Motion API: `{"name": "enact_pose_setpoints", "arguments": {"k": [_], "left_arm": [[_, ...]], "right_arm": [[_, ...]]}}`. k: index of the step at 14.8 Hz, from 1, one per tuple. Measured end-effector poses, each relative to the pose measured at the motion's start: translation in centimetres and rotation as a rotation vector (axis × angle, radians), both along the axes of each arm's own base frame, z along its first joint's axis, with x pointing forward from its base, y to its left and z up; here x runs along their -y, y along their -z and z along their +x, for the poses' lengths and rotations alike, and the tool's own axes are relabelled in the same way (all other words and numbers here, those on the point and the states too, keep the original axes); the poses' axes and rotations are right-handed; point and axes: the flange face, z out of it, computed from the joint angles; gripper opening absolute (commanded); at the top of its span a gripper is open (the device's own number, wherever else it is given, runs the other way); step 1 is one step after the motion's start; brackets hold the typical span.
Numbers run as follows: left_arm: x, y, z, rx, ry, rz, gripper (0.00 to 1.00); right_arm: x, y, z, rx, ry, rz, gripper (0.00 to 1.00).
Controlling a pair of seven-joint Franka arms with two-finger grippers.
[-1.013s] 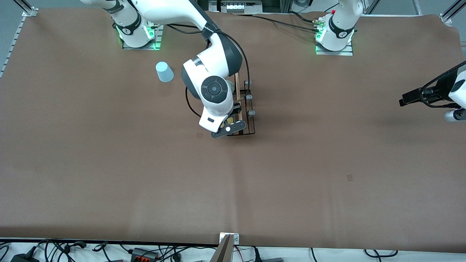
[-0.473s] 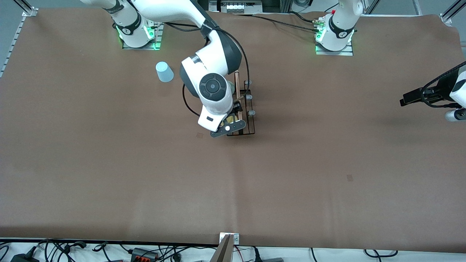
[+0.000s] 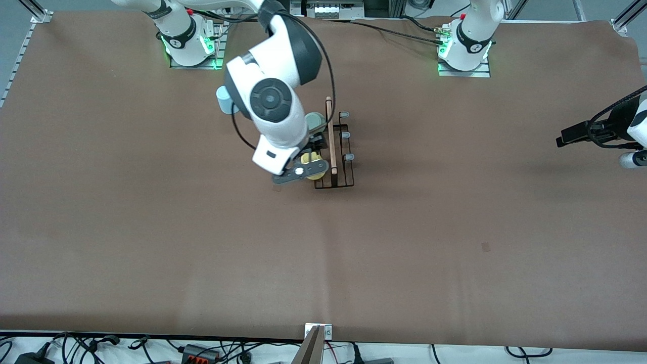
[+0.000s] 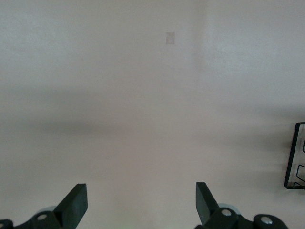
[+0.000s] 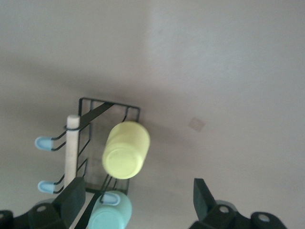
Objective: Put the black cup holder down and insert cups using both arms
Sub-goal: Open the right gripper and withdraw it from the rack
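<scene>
Table (image 3: 151, 242) is covered by a plain brown sheet, with both arm bases mounted along its top edge in the front view.

Light blue cup (image 3: 221, 99) stands upside down on the sheet toward the right arm's end, partly hidden by the right arm's wrist. It is clear of the rack and not on any peg.

Right gripper (image 3: 303, 167) hangs over the rack's edge on the right arm's side, just above the yellow cup. Its fingers (image 5: 71, 202) stand apart and released, holding nothing. In the right wrist view the yellow cup sits between and below the spread fingers, touched by neither.

Yellow cup (image 3: 314, 172) sits mouth-down over a peg of the rack, directly under the right gripper. Pale green cup (image 3: 317, 120) sits on another peg on the same side of the rack, farther from the front camera than the yellow cup.

Black cup holder (image 3: 334, 151) stands upright on the sheet near the table's middle, its wooden rod (image 3: 330, 135) running along the top. Three grey-tipped pegs (image 3: 345, 135) on the side facing the left arm's end carry no cup.

Left gripper (image 4: 140, 205) waits well apart from the rack, at the left arm's end of the table. Its fingers are spread, released and empty over bare sheet. A corner of the rack shows at the edge of the left wrist view.
</scene>
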Motion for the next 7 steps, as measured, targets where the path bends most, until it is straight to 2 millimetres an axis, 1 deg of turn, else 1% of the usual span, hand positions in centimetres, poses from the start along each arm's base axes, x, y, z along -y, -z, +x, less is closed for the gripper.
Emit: {"name": "enact_pose_setpoints", "arguments": {"k": [3,7], "left_arm": [[0.0,0.0,0.0,0.0,0.0,0.0,1.0],[0.0,0.0,0.0,0.0,0.002,-0.001,1.0]], "right_arm": [[4.6,-2.6,2.6,0.049,0.08,-0.022,1.0],[11.5,-4.3,5.8,0.074,0.178,-0.082,1.0]]}}
